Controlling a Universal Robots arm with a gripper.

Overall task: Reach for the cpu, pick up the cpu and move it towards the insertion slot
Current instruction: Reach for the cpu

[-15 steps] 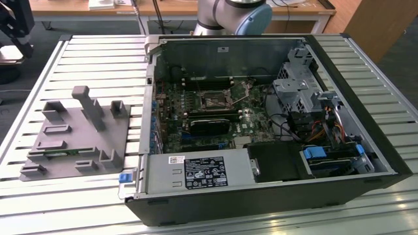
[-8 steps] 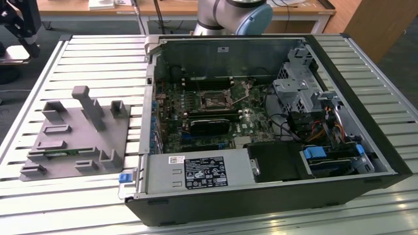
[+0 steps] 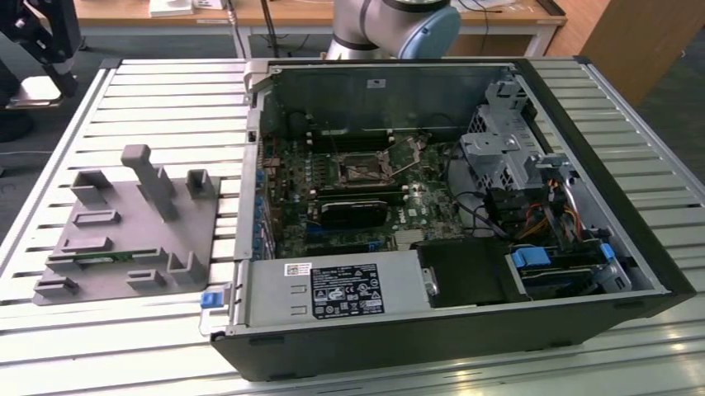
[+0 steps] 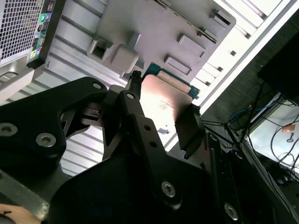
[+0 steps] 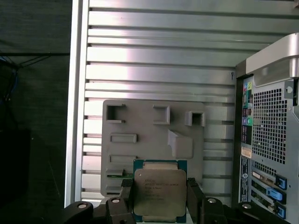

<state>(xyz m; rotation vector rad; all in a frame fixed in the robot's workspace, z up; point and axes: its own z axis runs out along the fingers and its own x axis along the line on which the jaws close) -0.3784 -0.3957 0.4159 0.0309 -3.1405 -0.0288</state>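
Black jaws are clenched on two opposite edges of the cpu [image 5: 160, 192], a small flat square chip with a silvery metal top and a thin green rim. The second wrist view shows the same cpu [image 4: 166, 105] pinched between them. Beyond it, the grey moulded parts holder [image 5: 154, 126] sits on the ribbed aluminium worktop [image 5: 154, 56]. In the exterior view the held cpu [image 3: 33, 91] hangs at the far left, near the worktop's edge. The insertion slot [image 3: 364, 169], a shiny-framed square socket inside the open black computer case [image 3: 441, 346], lies well apart, toward the exterior view's right and nearer.
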